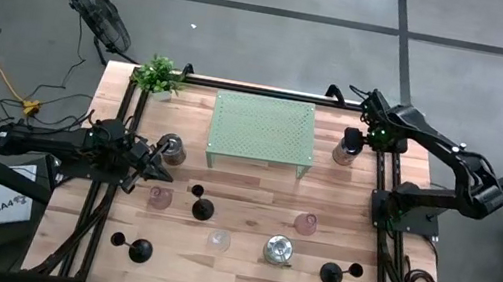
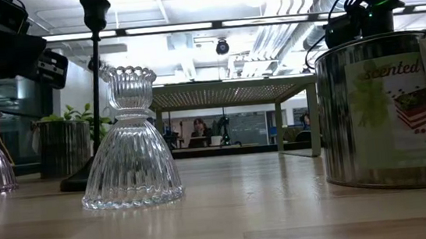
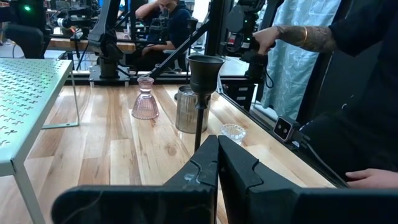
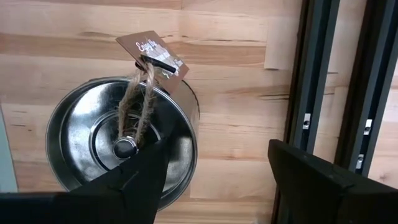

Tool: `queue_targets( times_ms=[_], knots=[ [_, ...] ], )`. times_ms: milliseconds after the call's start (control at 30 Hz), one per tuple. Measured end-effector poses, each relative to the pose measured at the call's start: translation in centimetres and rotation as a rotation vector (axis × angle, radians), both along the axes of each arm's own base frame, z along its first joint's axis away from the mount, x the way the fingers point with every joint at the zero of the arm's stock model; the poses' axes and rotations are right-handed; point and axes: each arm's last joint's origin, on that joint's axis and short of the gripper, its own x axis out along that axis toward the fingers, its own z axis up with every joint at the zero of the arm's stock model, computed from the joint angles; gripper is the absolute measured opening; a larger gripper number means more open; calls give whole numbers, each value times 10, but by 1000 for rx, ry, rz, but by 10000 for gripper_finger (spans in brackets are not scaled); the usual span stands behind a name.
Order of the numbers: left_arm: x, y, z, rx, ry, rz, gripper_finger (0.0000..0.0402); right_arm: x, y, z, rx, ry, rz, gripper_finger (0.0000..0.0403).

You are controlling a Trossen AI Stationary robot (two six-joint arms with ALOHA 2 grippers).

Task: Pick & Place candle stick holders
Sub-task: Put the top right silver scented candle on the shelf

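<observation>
Three black candle stick holders stand upright on their round bases on the wooden table: one at mid table point(image 1: 200, 207), one near left point(image 1: 139, 250), one near right point(image 1: 332, 272). My left gripper point(image 1: 158, 160) is shut and empty, raised above the table's left side. The mid-table holder, with its cup point(image 3: 205, 64) and stem, stands ahead of it, apart from the fingers. It also shows in the low view point(image 2: 99, 75). My right gripper point(image 4: 219, 146) is open above a tagged metal tin point(image 4: 106, 140) at the table's back right point(image 1: 346, 152). I see no touch.
A green perforated riser point(image 1: 263, 129) stands at mid back, a plant point(image 1: 158, 74) at back left. A tin point(image 1: 170, 148) sits by my left gripper. Pink glass holders point(image 1: 159, 197) point(image 1: 305, 223), a clear one point(image 1: 219, 240) and a labelled tin point(image 1: 278, 251) stand around. A person's arm point(image 3: 301, 37) is beyond the table's front edge.
</observation>
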Motion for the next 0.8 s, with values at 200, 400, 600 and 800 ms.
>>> queue_targets(
  times_ms=[200,400,600,800],
  knots=[
    [0,0,0,0,0,0,0,0,0,0,-4,7,-4,270],
    [0,0,0,0,0,0,0,0,0,-1,0,5,-4,230],
    [0,0,0,0,0,0,0,0,0,-1,0,7,12,159],
    [0,0,0,0,0,0,0,-2,-1,-1,-30,61,17,109]
  ],
)
